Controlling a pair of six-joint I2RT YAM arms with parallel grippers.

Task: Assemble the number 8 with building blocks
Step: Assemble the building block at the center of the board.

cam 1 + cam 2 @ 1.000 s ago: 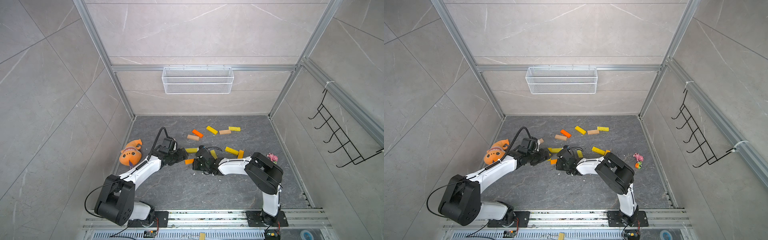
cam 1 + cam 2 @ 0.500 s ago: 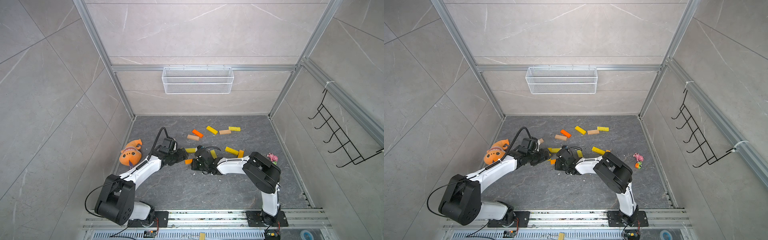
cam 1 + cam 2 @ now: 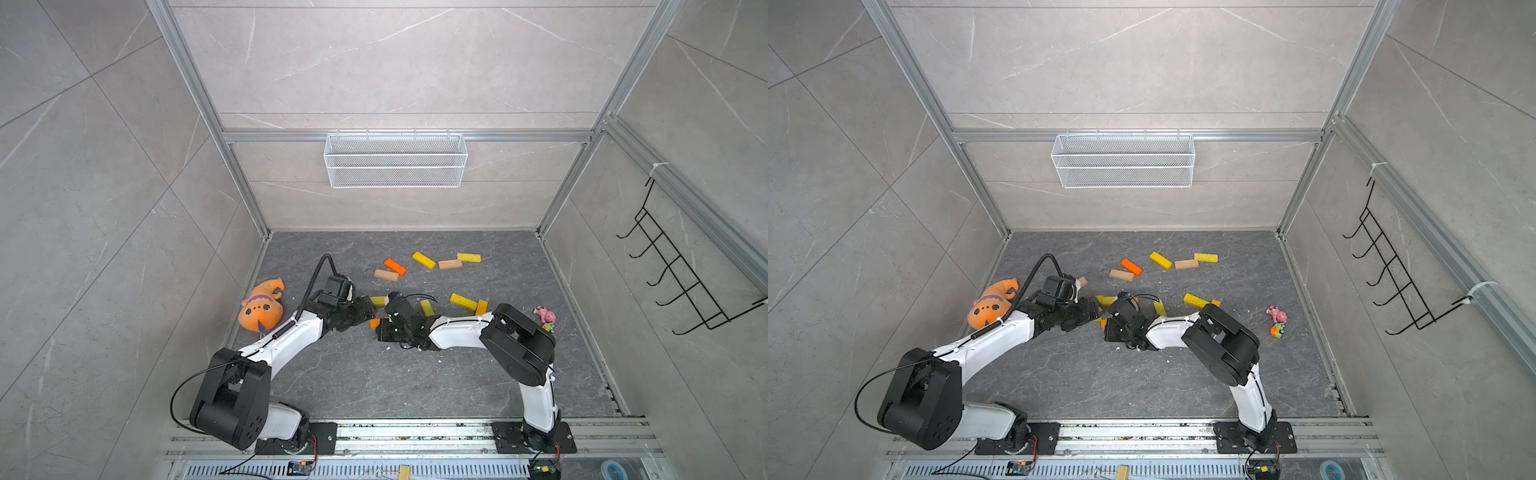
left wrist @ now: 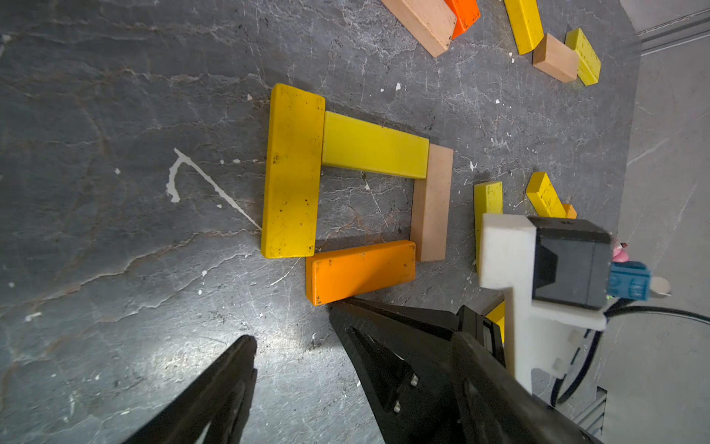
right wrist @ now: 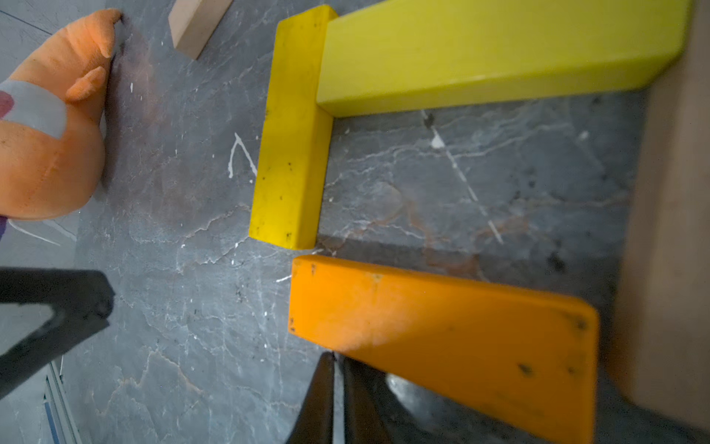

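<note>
Slate floor, right arm moved slightly left: right gripper pinched empty against orange block, left gripper wide; first loop closing.

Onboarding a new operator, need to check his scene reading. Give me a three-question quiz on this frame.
1. True or false: the right gripper is shut.
2. How many pieces make up the closed square of building blocks in the left wrist view? A two, B four, C six.
3. Which piece of that square lies nearest the right gripper's tips?
Key: 1 true; 2 B; 3 the orange block.
</note>
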